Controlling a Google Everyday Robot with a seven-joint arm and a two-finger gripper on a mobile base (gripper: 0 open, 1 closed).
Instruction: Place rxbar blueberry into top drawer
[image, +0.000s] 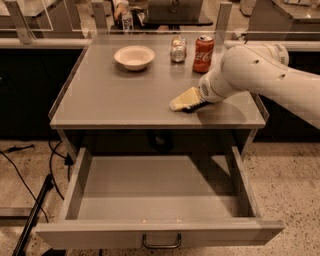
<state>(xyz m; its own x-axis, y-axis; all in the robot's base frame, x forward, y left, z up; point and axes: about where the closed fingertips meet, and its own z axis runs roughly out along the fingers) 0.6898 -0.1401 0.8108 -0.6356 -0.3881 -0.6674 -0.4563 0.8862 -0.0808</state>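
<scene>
My gripper (184, 101) is low on the grey tabletop (115, 100), near its front right edge, at the end of my white arm (250, 70) that reaches in from the right. Only a dark sliver shows under the gripper's tip (192, 108); it may be the rxbar blueberry, which is otherwise hidden. The top drawer (155, 187) is pulled fully open below the tabletop. Its grey interior holds nothing, and its dark handle (161, 244) faces me.
A white bowl (134, 56), a small silver can (178, 49) and a red soda can (203, 53) stand at the back of the tabletop. Dark cables (35, 200) lie on the floor at the left of the drawer.
</scene>
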